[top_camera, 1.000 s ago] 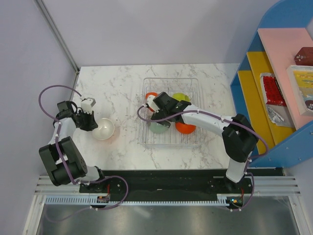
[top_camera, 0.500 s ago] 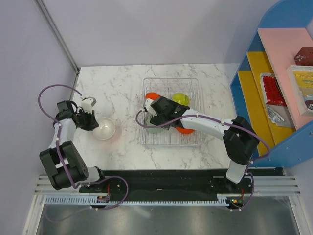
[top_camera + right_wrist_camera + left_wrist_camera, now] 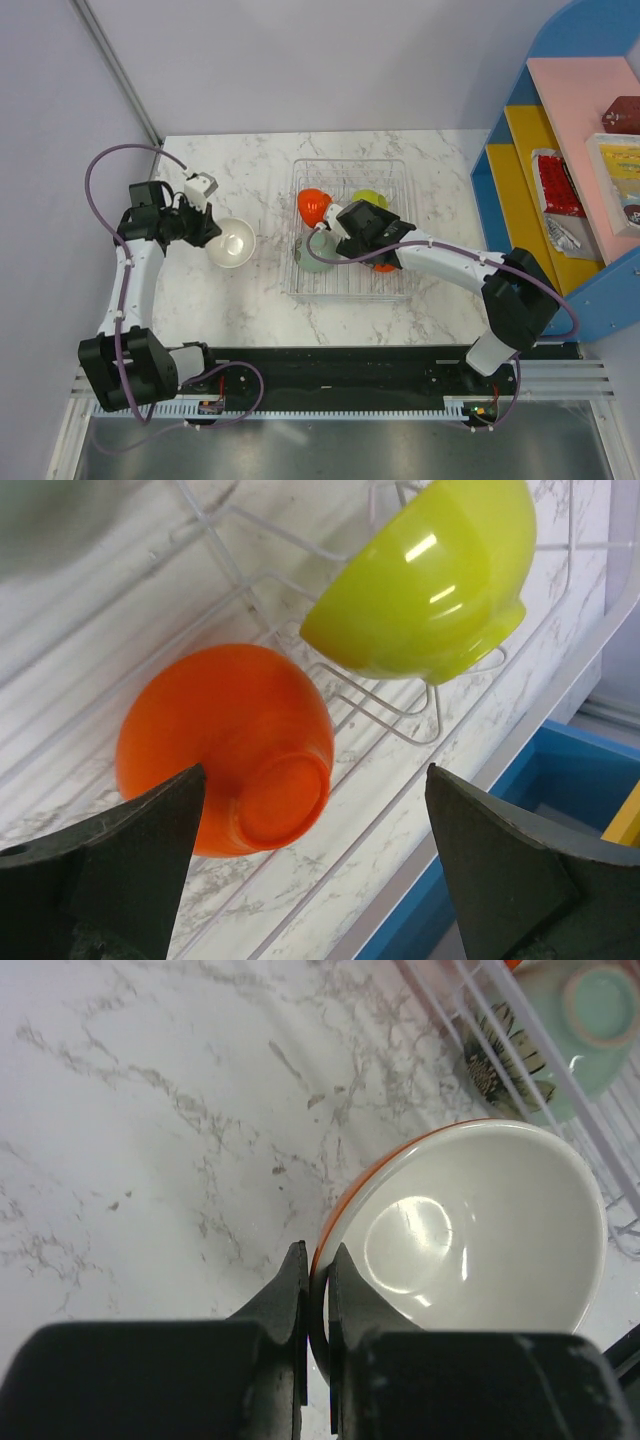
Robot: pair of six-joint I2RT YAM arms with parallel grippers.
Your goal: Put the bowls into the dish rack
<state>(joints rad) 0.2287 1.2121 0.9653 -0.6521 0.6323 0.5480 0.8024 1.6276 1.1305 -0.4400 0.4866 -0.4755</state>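
Clamped narrow in the left jaws: rim of white bowl (image 3: 470, 1230), orange outside, over marble bench (image 3: 150, 1140). Just beyond: dish rack (image 3: 340, 285), mint bowl (image 3: 590, 1010) inside, dark print on its side. Below the right jaws, spread wide: orange bowl (image 3: 225, 745), base up; farther out, lime bowl (image 3: 430, 580), tilted on the ribs.

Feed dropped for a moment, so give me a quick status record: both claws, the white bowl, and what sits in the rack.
left claw: shut on rim of white bowl
white bowl: outside the dish rack, to its left
right claw: open, empty, above the rack
in rack: lime bowl, mint bowl, bottom-up orange bowl, second orange bowl
left to load: white bowl
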